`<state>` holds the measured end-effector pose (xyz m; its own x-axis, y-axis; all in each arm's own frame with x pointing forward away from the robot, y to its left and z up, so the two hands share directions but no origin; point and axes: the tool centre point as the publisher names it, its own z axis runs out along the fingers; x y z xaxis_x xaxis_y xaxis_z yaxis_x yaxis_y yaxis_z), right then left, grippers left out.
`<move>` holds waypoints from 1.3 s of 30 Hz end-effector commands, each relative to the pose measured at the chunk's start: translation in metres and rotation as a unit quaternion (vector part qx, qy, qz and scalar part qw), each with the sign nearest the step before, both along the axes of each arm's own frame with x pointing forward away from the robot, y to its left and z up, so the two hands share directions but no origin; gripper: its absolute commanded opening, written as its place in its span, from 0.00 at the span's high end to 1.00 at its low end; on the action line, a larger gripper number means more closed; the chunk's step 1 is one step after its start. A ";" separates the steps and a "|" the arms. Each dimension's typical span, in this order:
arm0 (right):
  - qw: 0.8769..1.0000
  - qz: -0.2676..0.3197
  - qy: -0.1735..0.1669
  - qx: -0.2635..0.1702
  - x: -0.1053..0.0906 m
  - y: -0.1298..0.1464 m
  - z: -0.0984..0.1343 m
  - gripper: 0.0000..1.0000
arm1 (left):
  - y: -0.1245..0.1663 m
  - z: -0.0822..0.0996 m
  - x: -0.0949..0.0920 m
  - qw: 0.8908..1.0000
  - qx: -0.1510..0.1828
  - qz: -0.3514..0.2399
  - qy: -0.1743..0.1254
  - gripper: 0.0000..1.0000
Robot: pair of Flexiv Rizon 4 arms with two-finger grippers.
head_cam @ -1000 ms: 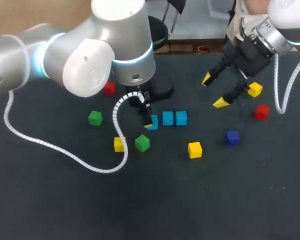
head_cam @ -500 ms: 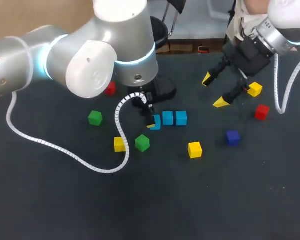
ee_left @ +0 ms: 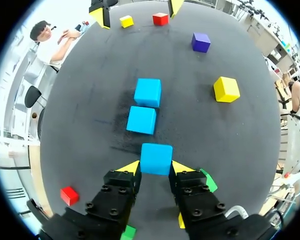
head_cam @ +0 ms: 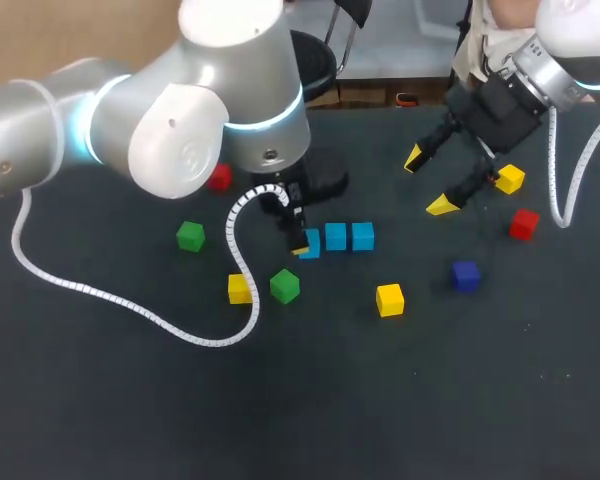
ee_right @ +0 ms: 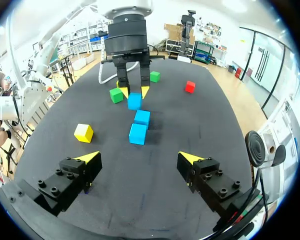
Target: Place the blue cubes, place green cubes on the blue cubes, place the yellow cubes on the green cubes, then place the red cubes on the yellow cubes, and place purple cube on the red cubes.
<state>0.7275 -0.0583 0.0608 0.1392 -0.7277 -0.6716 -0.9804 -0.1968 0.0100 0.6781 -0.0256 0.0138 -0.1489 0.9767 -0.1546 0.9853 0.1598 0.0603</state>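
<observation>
Left wrist view: the left hand (ee_left: 155, 167) is closed on a blue cube (ee_left: 156, 156), pinching both sides.

Two silver-grey robot arms with black, yellow-tipped grippers.
The left arm (head_cam: 170, 130) has rounded silver-grey joints, a glowing light-blue ring (head_cam: 280, 117) and a white coiled cable (head_cam: 80, 285). The right arm (head_cam: 580, 30) is silver-white with a ribbed metal collar (head_cam: 550, 70) and a matching white spiral cable (head_cam: 553, 170). The left gripper (ee_left: 155, 168) and right gripper (ee_right: 140, 157) are black blocks studded with round screw heads (ee_left: 106, 188), their fingers (ee_right: 88, 158) ending in bright yellow wedges.
</observation>
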 end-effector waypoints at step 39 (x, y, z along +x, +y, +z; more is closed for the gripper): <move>1.000 0.000 0.000 0.001 0.000 0.000 0.000 0.00 | -0.004 -0.009 0.015 1.000 -0.003 -0.014 -0.008 1.00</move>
<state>0.7275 -0.0583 0.0607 0.1393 -0.7277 -0.6716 -0.9804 -0.1968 0.0100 0.6893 -0.0281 0.0076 -0.1200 0.9792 -0.1636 0.9877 0.1344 0.0798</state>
